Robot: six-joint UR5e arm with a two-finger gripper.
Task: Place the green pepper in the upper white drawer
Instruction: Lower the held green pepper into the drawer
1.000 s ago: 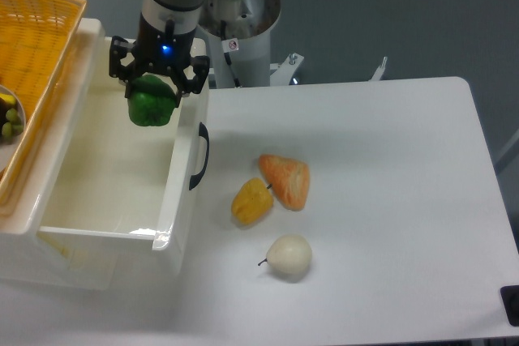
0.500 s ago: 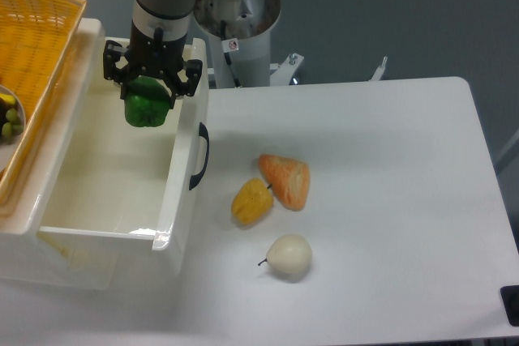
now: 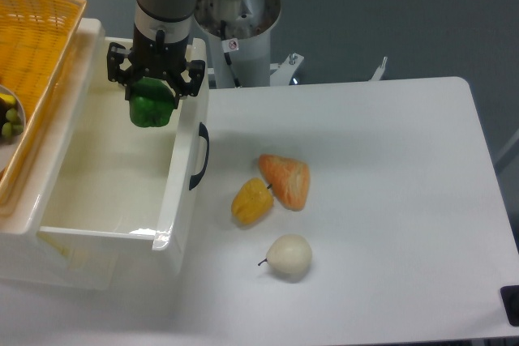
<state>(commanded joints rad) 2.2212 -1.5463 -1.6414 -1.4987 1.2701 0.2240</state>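
Note:
The green pepper (image 3: 151, 109) is glossy bright green and hangs in my gripper (image 3: 153, 95), which is shut on its top. I hold it over the far right part of the upper white drawer (image 3: 180, 192), above its interior. The drawer is pulled open, with a curved black handle (image 3: 200, 156) on its front wall facing right. The pepper is above the drawer floor, close to the inside of the front wall.
An orange woven basket (image 3: 32, 54) sits on top at the left, with small green fruits (image 3: 10, 119) at its edge. On the table lie a yellow-orange pepper (image 3: 251, 201), an orange wedge-shaped item (image 3: 287, 180) and a pale pear (image 3: 289, 256). The arm's base (image 3: 240, 30) stands behind.
The gripper with the pepper shifted left over the drawer, then back slightly right and a little lower. The things on the table have not moved.

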